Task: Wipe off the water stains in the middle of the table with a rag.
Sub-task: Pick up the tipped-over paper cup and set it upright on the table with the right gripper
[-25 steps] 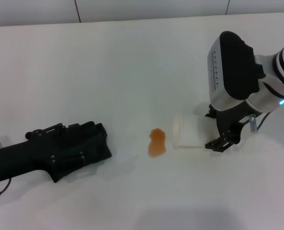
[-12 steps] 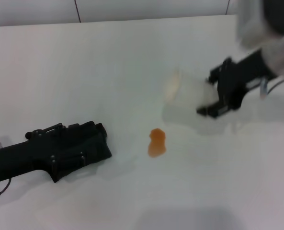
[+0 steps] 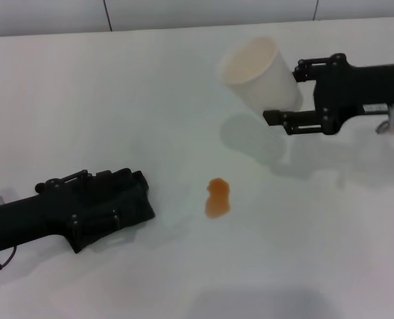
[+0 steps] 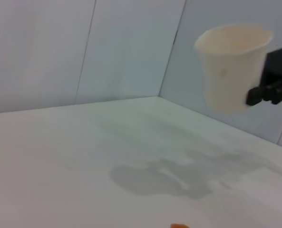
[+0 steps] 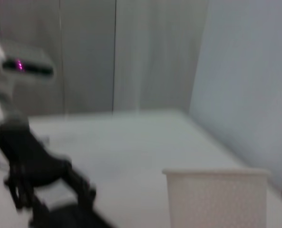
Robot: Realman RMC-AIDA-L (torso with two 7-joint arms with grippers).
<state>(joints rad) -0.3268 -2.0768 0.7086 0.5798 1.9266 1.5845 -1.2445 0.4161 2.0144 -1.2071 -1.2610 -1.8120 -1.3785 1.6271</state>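
The water stain (image 3: 217,198) is a small orange blotch on the white table (image 3: 150,100), near its middle. Its edge shows in the left wrist view (image 4: 179,226). My left gripper (image 3: 117,199) lies low on the table at the left. The dark rag (image 3: 142,209) is at its tip and merges with the black gripper. My right gripper (image 3: 293,93) is shut on a white paper cup (image 3: 260,70) and holds it tilted in the air behind and right of the stain. The cup also shows in the left wrist view (image 4: 231,66) and the right wrist view (image 5: 214,199).
A grey-white panelled wall (image 3: 183,10) with dark seams runs along the table's far edge. The cup's shadow (image 3: 253,143) falls on the table between the cup and the stain. The left arm (image 5: 31,161) shows in the right wrist view.
My right gripper has lifted the cup from its side next to the stain, up and towards the back. The left arm and rag have not moved.
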